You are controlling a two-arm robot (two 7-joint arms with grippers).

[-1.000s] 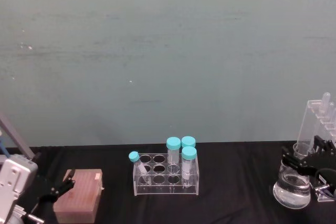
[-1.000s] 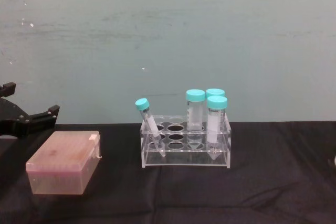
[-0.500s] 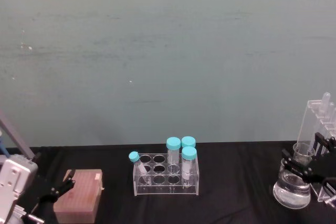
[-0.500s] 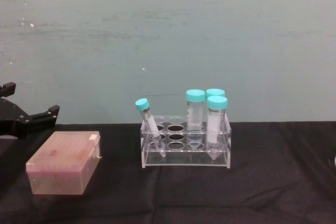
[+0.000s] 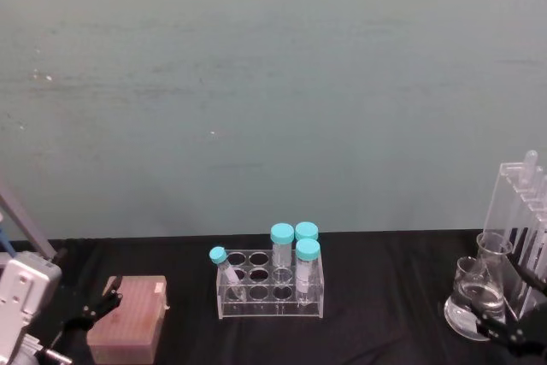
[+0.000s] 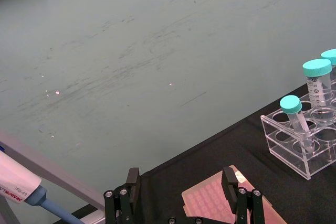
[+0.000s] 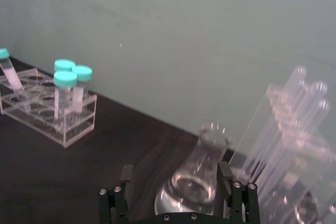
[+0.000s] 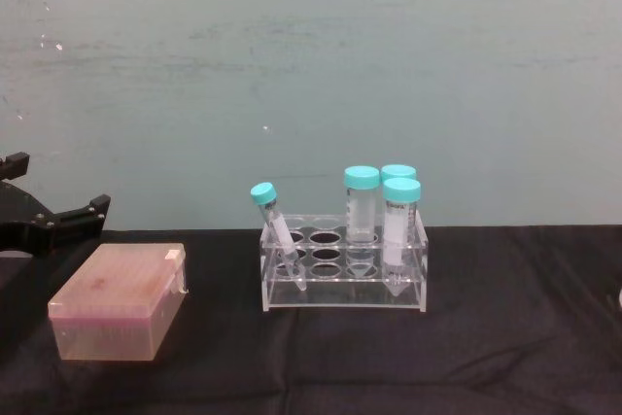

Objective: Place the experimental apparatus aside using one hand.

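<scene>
Far right of the black cloth-covered surface (image 5: 385, 297): clear conical glass flask (image 5: 479, 297) upright, neck up, beside the tall acrylic rack of long glass tubes (image 5: 523, 220), tubes leaning, partly cut off. Right end effector (image 7: 178, 184) released, fingers spread near the flask. Left end effector (image 6: 181, 182) released, at the pinkish box (image 5: 128, 329). Teal wall (image 5: 273, 83) behind.

Box (image 5: 128, 329) at left, low tube rack (image 5: 271, 284) in the middle, flask (image 5: 473, 307) before tall rack (image 5: 523, 228) at right
</scene>
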